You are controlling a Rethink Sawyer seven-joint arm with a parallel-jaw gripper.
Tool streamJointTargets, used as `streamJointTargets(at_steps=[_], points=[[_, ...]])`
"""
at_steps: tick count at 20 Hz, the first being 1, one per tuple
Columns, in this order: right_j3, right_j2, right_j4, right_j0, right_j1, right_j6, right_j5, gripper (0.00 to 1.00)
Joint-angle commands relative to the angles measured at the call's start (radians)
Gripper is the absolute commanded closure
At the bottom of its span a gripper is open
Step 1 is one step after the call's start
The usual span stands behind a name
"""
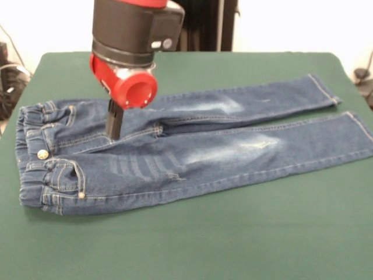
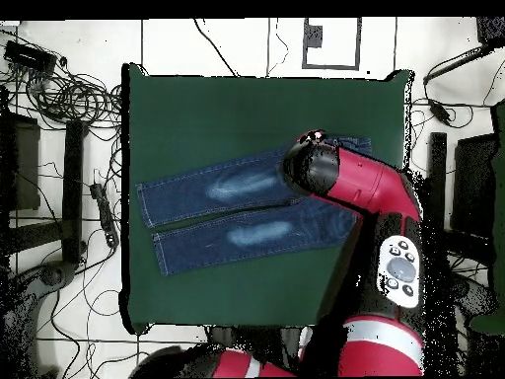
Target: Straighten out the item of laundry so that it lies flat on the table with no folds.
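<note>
While the red and black arm (image 1: 135, 41) reaches down over the waist end of the garment, the hand (image 1: 114, 123) shows in the front view as a dark narrow shape whose tip hovers above the denim just beside the crotch seam; it is clenched. The blue jeans (image 1: 175, 157) lie spread on the dark green desk (image 1: 192, 245), waistband (image 1: 29, 157) toward the left of the front view and both legs running out to the right, side by side and slightly apart at the hems. Faded whitish patches mark each thigh, and a metal button (image 1: 42, 154) sits at the waistband. In the overhead view the arm covers the waist end of the jeans (image 2: 222, 212).
</note>
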Motion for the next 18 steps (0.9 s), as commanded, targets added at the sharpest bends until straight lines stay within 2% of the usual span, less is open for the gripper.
streamJointTargets(at_steps=[1,8,12,18], points=[[-0.046,0.179,-0.077,-0.002,0.107,-0.157,0.130,1.00],[-0.110,0.209,-0.123,-0.031,0.122,-0.177,0.183,1.00],[-0.110,0.225,-0.141,-0.044,0.127,-0.170,0.162,1.00],[-0.134,0.261,-0.158,-0.074,0.127,-0.181,0.207,1.00]])
